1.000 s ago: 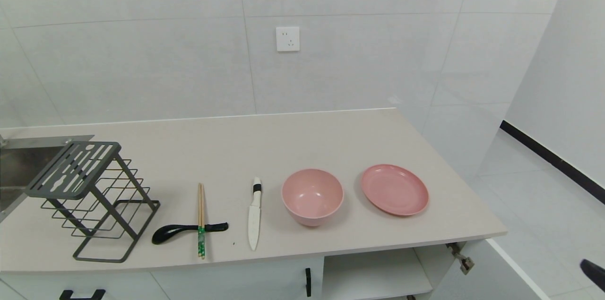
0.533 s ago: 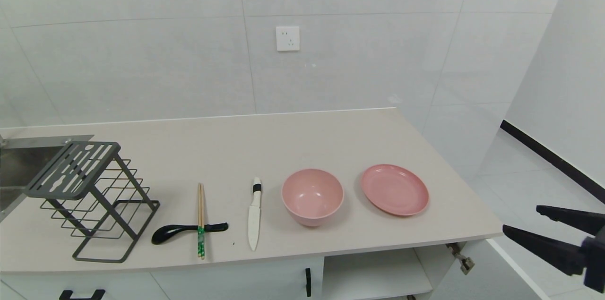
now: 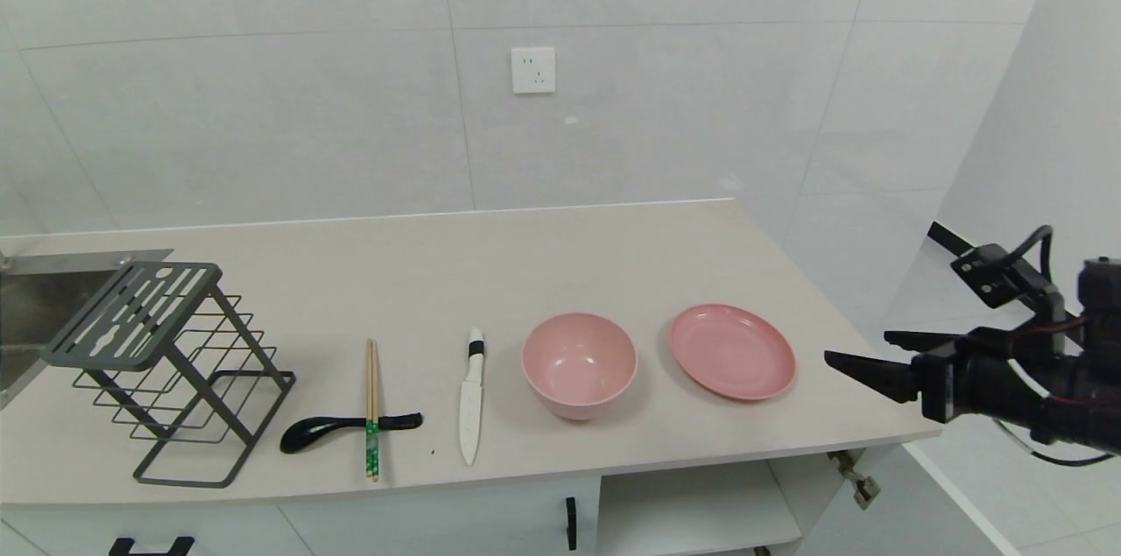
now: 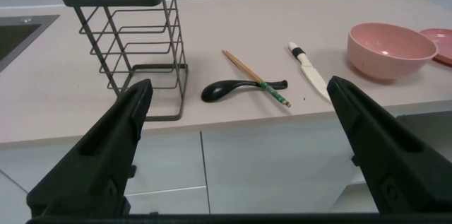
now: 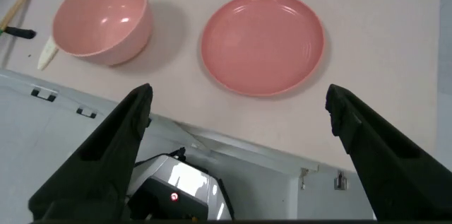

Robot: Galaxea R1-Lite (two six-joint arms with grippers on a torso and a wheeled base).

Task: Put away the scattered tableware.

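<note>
The pink plate point(image 3: 732, 352) lies flat near the front right corner of the counter point(image 3: 613, 258), likely light, stiff and slick, best pinched at its rim by the right gripper point(image 3: 858, 348), which hangs by the right edge, jaws wide apart and empty.

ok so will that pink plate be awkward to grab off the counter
The pink plate lies flat on the smooth counter, so it may slide when nudged. Its rim is low, leaving little to pinch. It looks like matte plastic, so likely light and stiff.
</note>
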